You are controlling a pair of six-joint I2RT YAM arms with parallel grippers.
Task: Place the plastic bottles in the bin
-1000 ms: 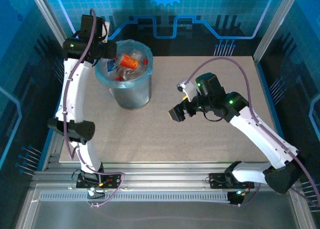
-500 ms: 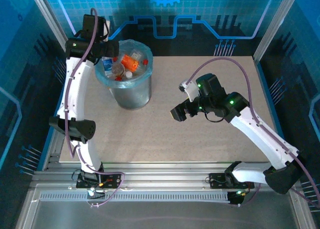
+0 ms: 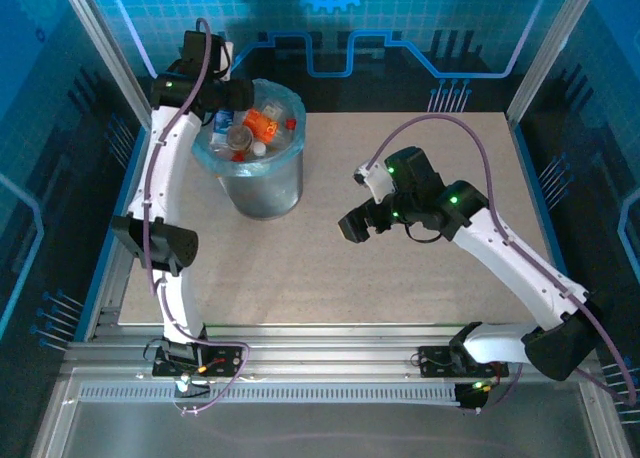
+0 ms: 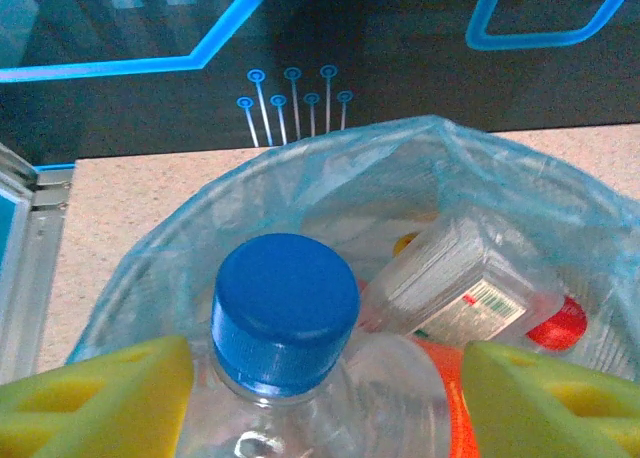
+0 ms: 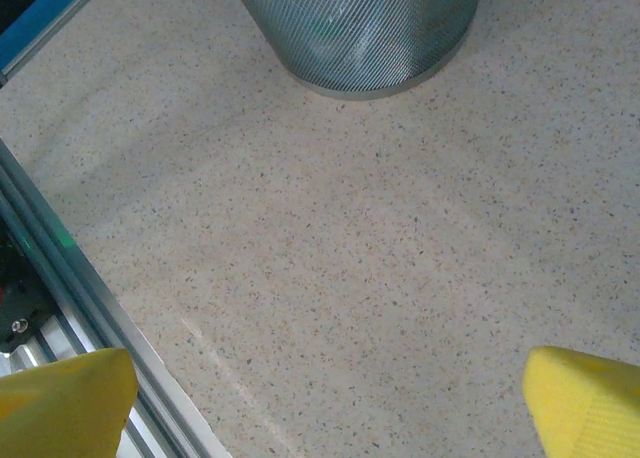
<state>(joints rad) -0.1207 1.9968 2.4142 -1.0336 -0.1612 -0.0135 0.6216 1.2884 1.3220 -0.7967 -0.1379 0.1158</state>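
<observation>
Table (image 3: 300, 278): bottle (image 4: 285, 308) in bin (image 4: 440, 143), axis along left hand (image 4: 320, 398), cap foremost.

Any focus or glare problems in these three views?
Top external: sharp, evenly lit, no glare on the table. Left wrist: blue-capped bottle crisp, small glint on its shoulder, left tool soft-edged. Right wrist: table speckle sharp, right tool blurred at the corners, bin mesh fine but resolved.
</observation>
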